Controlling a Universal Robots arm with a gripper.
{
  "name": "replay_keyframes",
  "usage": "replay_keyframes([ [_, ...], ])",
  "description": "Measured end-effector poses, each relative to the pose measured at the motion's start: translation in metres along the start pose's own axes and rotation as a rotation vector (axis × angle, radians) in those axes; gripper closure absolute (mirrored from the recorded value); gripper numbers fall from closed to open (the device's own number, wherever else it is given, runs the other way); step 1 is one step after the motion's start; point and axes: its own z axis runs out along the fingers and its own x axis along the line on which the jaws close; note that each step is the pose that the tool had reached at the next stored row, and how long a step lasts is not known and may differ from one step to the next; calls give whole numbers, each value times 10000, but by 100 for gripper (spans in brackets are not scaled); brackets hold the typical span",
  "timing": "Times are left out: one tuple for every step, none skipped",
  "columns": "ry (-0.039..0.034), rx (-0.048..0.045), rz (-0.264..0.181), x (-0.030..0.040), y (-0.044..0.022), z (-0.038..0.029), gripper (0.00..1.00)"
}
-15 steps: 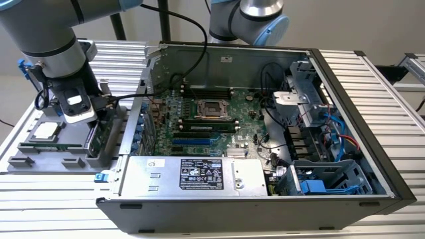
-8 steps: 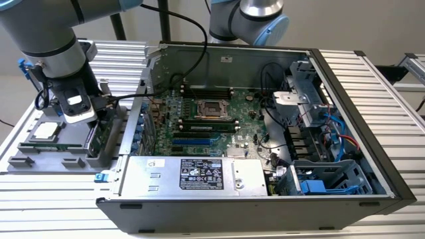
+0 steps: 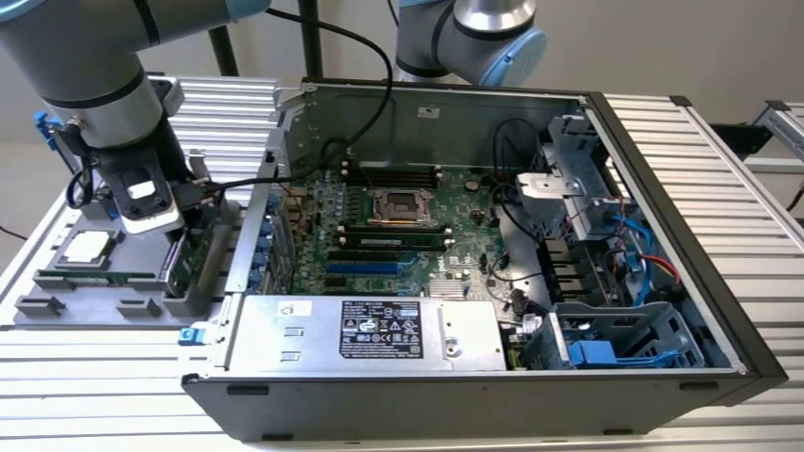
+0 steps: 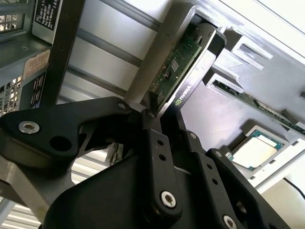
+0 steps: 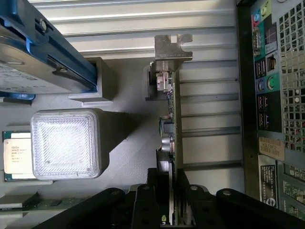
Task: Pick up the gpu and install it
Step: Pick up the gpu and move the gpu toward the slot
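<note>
The gpu (image 3: 177, 262) stands on edge in a slot of the grey tray (image 3: 75, 315) at the exterior view's left, beside the open computer case. It is a thin green card (image 5: 173, 119) with a silver bracket (image 5: 172, 47) at its far end. My gripper (image 3: 157, 231) reaches down over it. In the first wrist view my gripper (image 5: 171, 207) has a black finger tight against each face of the card. In the second wrist view the gpu (image 4: 183, 71) runs away from my gripper (image 4: 159, 107), which is shut on its near end.
The open computer case (image 3: 653, 188) lies on its side with the motherboard (image 3: 390, 226), blue card slots (image 3: 364, 268) and power supply (image 3: 364, 330) exposed. The tray also holds a processor (image 3: 86, 247), a memory stick (image 3: 88, 278) and a blue-railed hard drive (image 5: 28, 57). The case's rear panel (image 5: 271, 95) is close by.
</note>
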Motion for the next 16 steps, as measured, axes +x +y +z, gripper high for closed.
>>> replay_keyframes([
  [0, 0, 0, 0, 0, 1, 100],
  [1, 1, 0, 0, 0, 1, 100],
  [0, 0, 0, 0, 0, 2, 100],
  [-1, 0, 0, 0, 0, 4, 100],
  [-1, -1, 0, 0, 0, 5, 100],
  [-1, -1, 0, 0, 0, 5, 100],
  [-1, -1, 0, 0, 0, 5, 100],
  [-4, -2, 0, 0, 0, 3, 100],
  [-8, -6, 0, 0, 1, -2, 100],
  [-8, -7, 0, -1, 2, -15, 100],
  [0, -2, 1, -1, 3, -35, 100],
  [2, -1, 1, 0, 4, -54, 100],
  [3, -1, 1, -1, 5, -72, 100],
  [5, 0, 2, -1, 6, -88, 100],
  [5, 0, 2, -1, 7, -102, 100],
  [6, 0, 2, -1, 8, -116, 100],
])
